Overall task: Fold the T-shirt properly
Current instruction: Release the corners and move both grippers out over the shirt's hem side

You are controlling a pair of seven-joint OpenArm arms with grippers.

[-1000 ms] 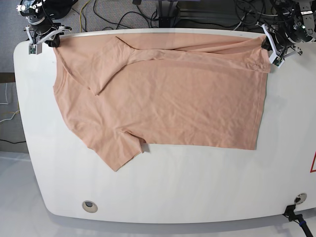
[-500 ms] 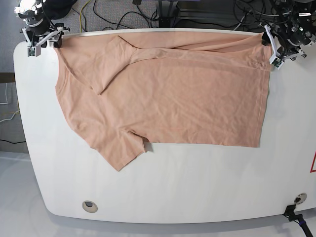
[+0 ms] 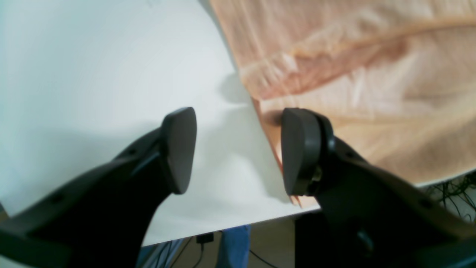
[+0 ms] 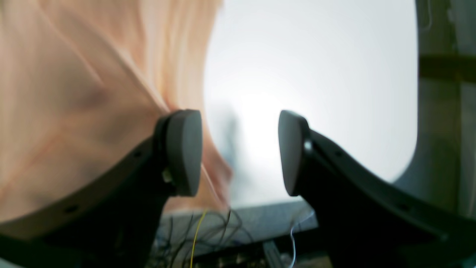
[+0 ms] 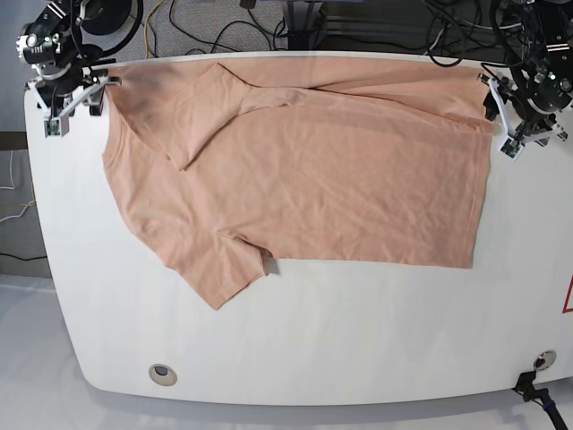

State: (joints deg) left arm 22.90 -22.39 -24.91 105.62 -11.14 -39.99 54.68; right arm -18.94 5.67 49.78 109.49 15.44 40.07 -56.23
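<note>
The salmon-peach T-shirt (image 5: 304, 179) lies spread on the white table (image 5: 313, 340). Its far sleeve is folded over the body and its near sleeve (image 5: 219, 269) points toward the front. No yellow print shows. My left gripper (image 5: 500, 118) is open at the shirt's far right corner. In the left wrist view (image 3: 238, 149) the shirt's edge (image 3: 353, 74) lies just beside one finger (image 3: 301, 149), with nothing between the jaws. My right gripper (image 5: 76, 103) is open at the far left corner. In the blurred right wrist view (image 4: 238, 152) the cloth (image 4: 74, 93) lies beside its other finger (image 4: 184, 149).
Cables (image 5: 224, 27) and equipment lie on the floor behind the table's far edge. Two round holes (image 5: 161, 374) (image 5: 542, 360) sit near the front corners. A red mark (image 5: 567, 296) shows at the right edge. Bare table runs along the front.
Both grippers have moved outward and a little toward the front, off the shirt's far corners. The shirt has shifted slightly to the right.
</note>
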